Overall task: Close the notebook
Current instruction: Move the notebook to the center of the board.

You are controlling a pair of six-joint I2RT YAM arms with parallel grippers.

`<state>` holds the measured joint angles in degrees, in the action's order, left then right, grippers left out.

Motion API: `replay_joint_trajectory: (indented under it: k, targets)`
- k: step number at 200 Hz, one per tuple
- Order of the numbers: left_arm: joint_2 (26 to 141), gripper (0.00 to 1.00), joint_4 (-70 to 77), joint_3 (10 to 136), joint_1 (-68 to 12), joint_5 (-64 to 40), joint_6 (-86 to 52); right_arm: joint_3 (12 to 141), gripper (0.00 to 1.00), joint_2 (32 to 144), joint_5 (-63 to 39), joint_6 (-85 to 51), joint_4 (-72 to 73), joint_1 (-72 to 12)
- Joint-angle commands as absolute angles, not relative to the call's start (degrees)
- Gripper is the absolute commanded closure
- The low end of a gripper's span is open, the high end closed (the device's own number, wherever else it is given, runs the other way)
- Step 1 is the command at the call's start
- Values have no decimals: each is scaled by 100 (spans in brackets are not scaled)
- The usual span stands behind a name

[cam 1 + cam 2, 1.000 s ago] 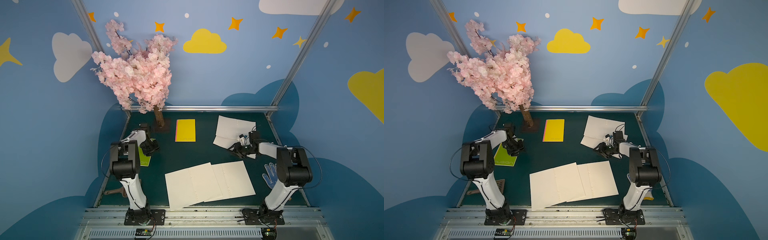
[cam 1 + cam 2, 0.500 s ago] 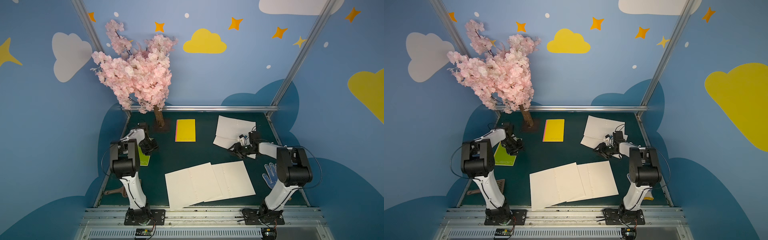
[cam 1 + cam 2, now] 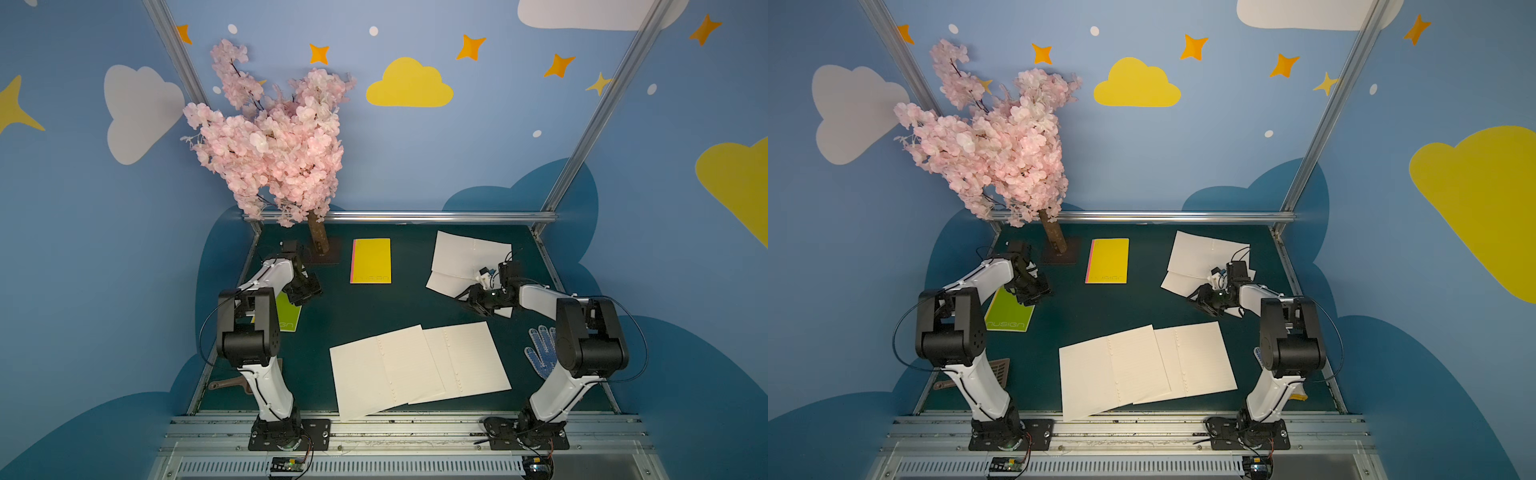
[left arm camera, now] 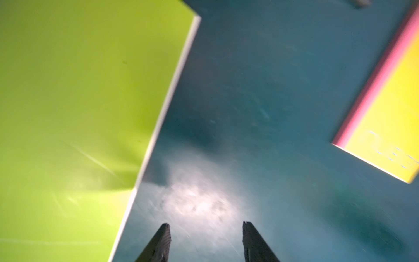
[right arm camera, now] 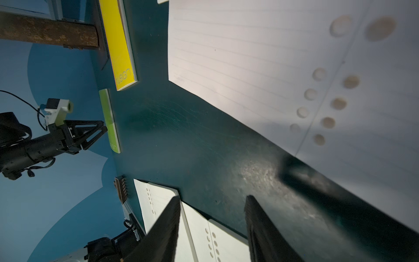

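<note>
In both top views we see a dark green counter (image 3: 374,307) inside a blue booth painted with clouds and stars. One robot arm is bolted at each lower corner.

We judge the task's thing to be the open notebook (image 3: 471,259) in the right of the frame, at the far side of the counter. Its ruled white pages lie spread flat, so it is not yet closed. The right arm (image 3: 536,297) reaches to its near edge. The right jaws are parted and empty, low over bare counter just beside the page edge. We judge they are set there to slip under one side and fold it over.

The left jaws, left of centre, are also parted and empty. They hang over bare counter just beside a closed green notebook (image 3: 291,318), which the left arm (image 3: 270,274) partly hides. As it is shut, it seems to need nothing more.

A closed yellow notebook (image 3: 371,261) with a pink spine edge lies at centre, near the trunk of a pink blossom tree (image 3: 274,145). A pair (image 3: 386,370) of open notebooks overlaps at lower centre, well apart from both jaws. We cannot rule out that one of these is meant instead. A dotted glove (image 3: 540,351) lies beside the right arm.

For writing, the word "nusign" (image 3: 1005,324) shows in pale letters on the green cover, and the same word shows on the yellow one. The open pages show ruled lines and punched holes, with no handwriting we can read.
</note>
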<state>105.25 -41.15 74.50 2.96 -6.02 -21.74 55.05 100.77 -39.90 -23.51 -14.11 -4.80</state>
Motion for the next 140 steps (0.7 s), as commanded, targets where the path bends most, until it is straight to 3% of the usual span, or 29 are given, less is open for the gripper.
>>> replay_joint_trajectory:
  k: [1, 57, 140]
  targets:
    - [10195, 46, -4114, 7257, 94, -655, -2297, 5582, 51, 9882, -3974, -2267, -1568, -560]
    - [9582, 47, -3887, 6620, -581, -1110, -2516, 5472, 51, 9698, -3877, -2338, -1615, -1171]
    - [9360, 50, -4067, 6376, -2347, -1844, -2316, 5261, 51, 9483, -3669, -2432, -1646, -1613]
